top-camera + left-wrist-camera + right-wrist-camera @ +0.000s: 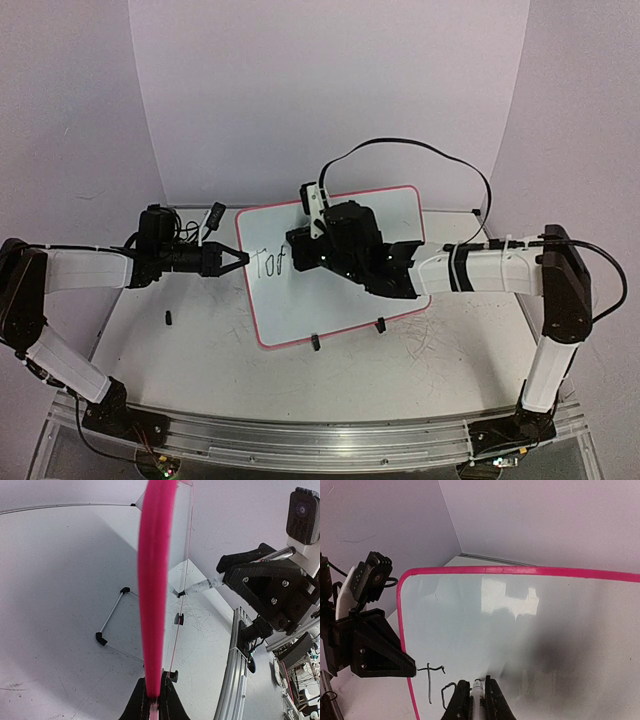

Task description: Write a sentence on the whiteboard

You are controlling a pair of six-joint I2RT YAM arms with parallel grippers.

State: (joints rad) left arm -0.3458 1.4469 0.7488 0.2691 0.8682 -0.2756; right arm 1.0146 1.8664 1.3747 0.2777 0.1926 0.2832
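The whiteboard [350, 305], white with a pink rim, stands tilted on two black clip feet at mid table. My left gripper [240, 258] is shut on its left rim; in the left wrist view the rim [156, 580] runs edge-on up from between my jaws [156, 700]. My right gripper [300, 262] is shut on a marker [478, 692] whose tip touches the board face [530, 625]. The sentence [268, 263] shows only as a black "T", an "o" and a further stroke near the left rim [429, 680]. The marker also shows in the left wrist view [200, 586].
A small black object [169, 319] lies on the table left of the board. A thin wire prop with black ends [112, 612] stands behind the board. A black cable [420, 148] arcs over the right arm. A metal rail [320, 440] runs along the near edge.
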